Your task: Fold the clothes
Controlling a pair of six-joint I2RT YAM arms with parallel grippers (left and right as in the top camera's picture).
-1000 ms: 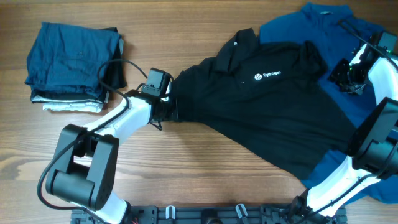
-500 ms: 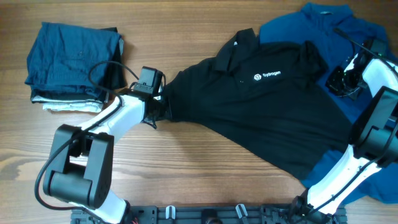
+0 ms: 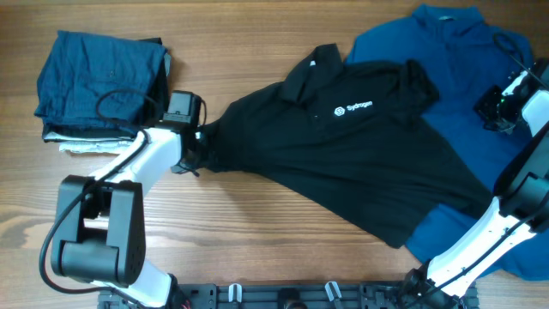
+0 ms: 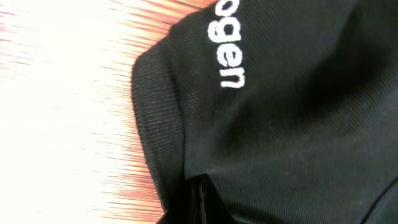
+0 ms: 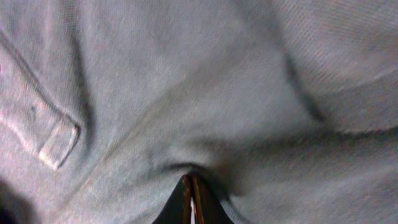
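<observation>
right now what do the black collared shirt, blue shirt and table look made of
Black short-sleeved collared shirt: matte piqué-like knit, judging by fine mesh texture. Bright blue shirt: probably the same knit, fine grain showing. Table: wood or wood-look laminate, streaked grain.

Item one on my overhead feed: black short-sleeved collared shirt (image 3: 343, 163), soft knit, small white chest logo (image 3: 353, 109) facing up. It is spread diagonally from centre-left to lower right, collar toward the top, its left end drawn into a bunched point; rumpled, unfolded

Item two: bright blue shirt (image 3: 455, 60), soft knit, lying at the right, partly under the black one, showing above and below it

Item three: stack of folded garments (image 3: 99, 77), dark blue on top, white at the bottom, far left, apart from both
</observation>
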